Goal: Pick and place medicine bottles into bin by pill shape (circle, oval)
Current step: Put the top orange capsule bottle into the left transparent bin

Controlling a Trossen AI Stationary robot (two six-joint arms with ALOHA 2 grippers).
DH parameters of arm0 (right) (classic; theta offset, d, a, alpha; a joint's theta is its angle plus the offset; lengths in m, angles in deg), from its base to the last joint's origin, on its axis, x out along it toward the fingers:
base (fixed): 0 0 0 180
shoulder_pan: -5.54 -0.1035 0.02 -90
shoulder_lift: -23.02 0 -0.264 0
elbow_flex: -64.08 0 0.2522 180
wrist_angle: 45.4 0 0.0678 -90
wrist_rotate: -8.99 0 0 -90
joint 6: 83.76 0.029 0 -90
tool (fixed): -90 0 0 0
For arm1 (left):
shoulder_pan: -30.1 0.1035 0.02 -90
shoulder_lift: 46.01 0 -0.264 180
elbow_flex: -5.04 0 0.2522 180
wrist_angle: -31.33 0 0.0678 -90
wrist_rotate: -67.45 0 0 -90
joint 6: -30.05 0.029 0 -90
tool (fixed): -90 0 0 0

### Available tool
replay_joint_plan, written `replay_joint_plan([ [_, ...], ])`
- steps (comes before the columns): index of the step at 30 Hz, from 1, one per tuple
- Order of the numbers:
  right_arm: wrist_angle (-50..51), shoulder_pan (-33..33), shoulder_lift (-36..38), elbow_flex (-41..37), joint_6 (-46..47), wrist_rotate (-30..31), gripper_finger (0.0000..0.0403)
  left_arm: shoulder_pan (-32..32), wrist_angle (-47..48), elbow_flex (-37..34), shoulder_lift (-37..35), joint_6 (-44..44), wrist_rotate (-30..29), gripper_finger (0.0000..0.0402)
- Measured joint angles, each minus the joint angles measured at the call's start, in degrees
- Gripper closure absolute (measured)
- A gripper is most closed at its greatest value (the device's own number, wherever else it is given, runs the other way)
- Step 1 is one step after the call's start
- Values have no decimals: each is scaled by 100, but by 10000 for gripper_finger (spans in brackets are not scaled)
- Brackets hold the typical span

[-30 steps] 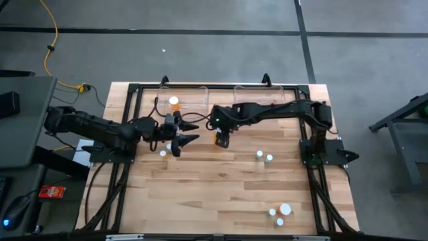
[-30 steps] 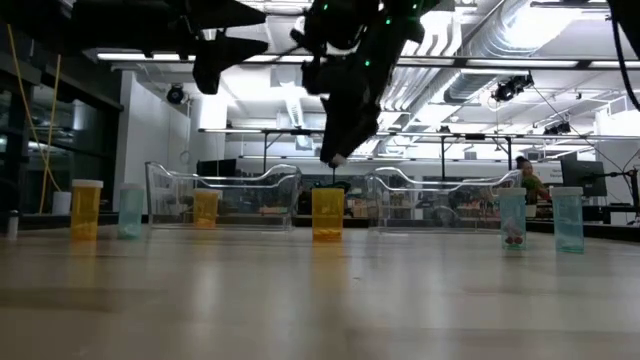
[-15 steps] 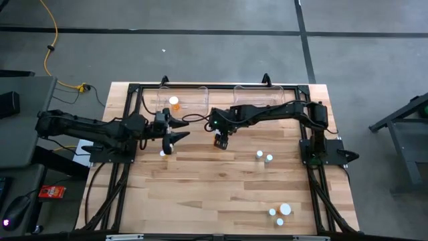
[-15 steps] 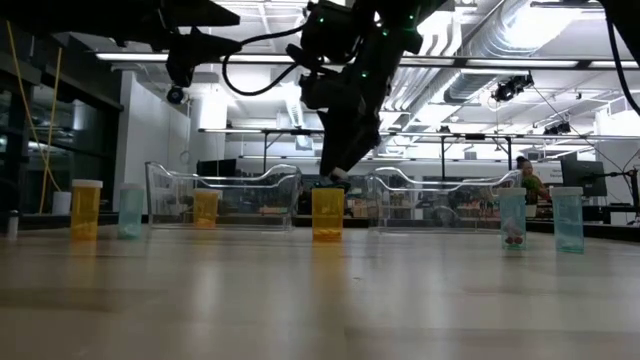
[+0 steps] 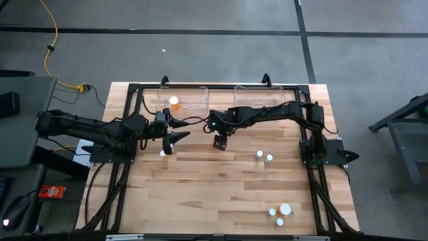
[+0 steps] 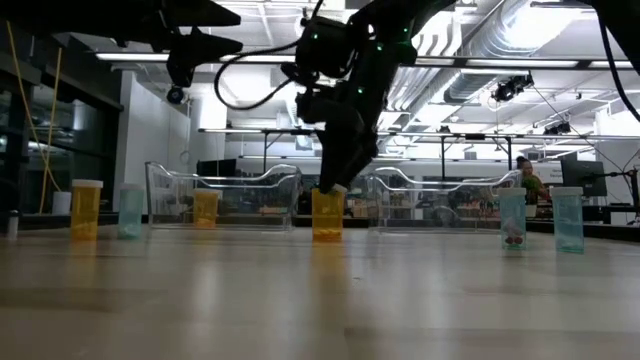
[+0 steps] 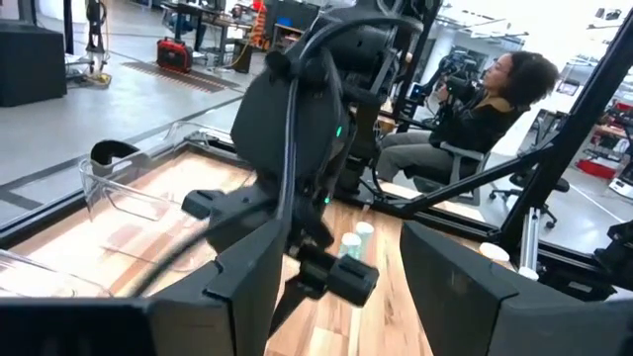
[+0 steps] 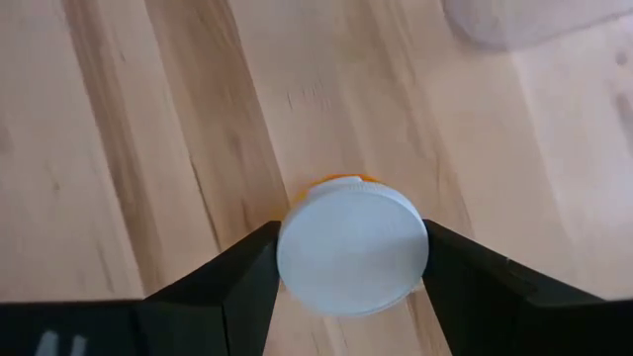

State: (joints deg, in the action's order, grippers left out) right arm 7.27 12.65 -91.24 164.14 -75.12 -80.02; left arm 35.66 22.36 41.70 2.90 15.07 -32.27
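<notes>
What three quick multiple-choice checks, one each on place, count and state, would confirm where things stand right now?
1. Where is the right gripper?
A. Down over the orange bottle standing mid-table in front of the bins
B. Inside the left bin
C. Over the bottles at the table's near right corner

2. How many bottles sit in the left bin?
A. None
B. One
C. Three

3. How is the left gripper?
A. Jaws open, holding nothing
B. Jaws shut on a teal bottle
C. Jaws shut on an orange bottle

Answers:
1 A, since the right wrist view looks straight down on that bottle's white cap.
2 B, since the high view shows a single white-capped orange bottle there.
3 A, since the left wrist view shows the jaws wide apart with nothing between them.
</notes>
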Motion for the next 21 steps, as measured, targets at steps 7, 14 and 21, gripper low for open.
replay_joint_plan([
  [7, -73, 2, -51, -2, -117, 207, 182, -2, -17, 1, 0, 0, 0, 206],
  [14, -31, 2, -51, 154, -161, 212, 182, -7, -15, 0, 0, 0, 1, 206],
  [21, 191, 30, -189, 304, -161, 182, 182, -4, 58, 2, 200, -88, -2, 206],
])
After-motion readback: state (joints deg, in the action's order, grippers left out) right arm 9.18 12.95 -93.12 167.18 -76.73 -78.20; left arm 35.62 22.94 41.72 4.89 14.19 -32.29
